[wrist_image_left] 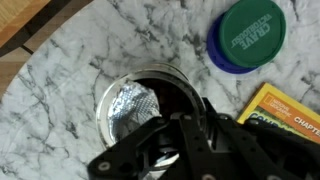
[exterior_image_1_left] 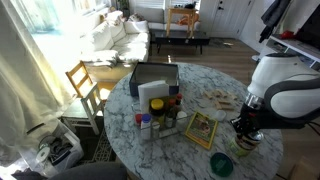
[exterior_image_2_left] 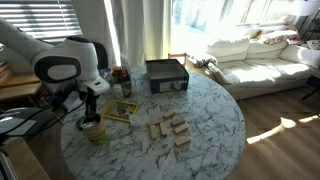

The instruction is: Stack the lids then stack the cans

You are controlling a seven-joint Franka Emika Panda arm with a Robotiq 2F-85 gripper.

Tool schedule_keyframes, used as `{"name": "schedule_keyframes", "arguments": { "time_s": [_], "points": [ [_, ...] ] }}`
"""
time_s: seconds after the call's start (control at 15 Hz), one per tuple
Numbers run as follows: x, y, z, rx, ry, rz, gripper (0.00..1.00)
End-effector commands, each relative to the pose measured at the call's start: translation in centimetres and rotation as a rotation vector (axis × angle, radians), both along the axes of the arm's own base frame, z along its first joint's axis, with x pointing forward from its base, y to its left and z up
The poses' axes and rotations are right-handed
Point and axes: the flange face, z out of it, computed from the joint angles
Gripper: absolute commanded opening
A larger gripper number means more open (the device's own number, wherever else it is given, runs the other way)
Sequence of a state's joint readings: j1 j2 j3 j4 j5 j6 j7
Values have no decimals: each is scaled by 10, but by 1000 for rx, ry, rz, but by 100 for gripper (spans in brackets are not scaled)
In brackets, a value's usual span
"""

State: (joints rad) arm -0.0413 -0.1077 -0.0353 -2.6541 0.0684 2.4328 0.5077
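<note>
Now, from the left of the wrist view, your can (wrist_image_left: 126, 103) lies right beneath the gripper (wrist_image_left: 172, 128), its round top partly hidden, finger spread impossible to tell, while the stacked lids (wrist_image_left: 249, 35) sit apart, upper right.

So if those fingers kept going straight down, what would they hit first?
Probably the silvery-topped can directly under the fingers; the stacked lids lie off to the side. The can is very close, right at the fingertips.
</note>
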Motion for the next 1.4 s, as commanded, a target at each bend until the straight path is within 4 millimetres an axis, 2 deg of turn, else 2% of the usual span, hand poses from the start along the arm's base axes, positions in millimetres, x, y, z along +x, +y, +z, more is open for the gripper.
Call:
{"name": "schedule_keyframes", "arguments": {
  "time_s": [0.0, 0.27, 0.33, 0.4, 0.8, 1.0, 1.33],
  "points": [
    [-6, 3, -3, 13, 12, 16, 3],
    [-6, 4, -5, 6, 17, 19, 3],
    [-6, 4, -5, 3, 20, 19, 36],
    [-6, 4, -5, 1, 20, 17, 36],
    [-7, 2, 9, -24, -9, 20, 80],
    [-6, 2, 33, -47, -55, 43, 99],
    [-4, 4, 87, -46, -149, 69, 100]
  ]
}}
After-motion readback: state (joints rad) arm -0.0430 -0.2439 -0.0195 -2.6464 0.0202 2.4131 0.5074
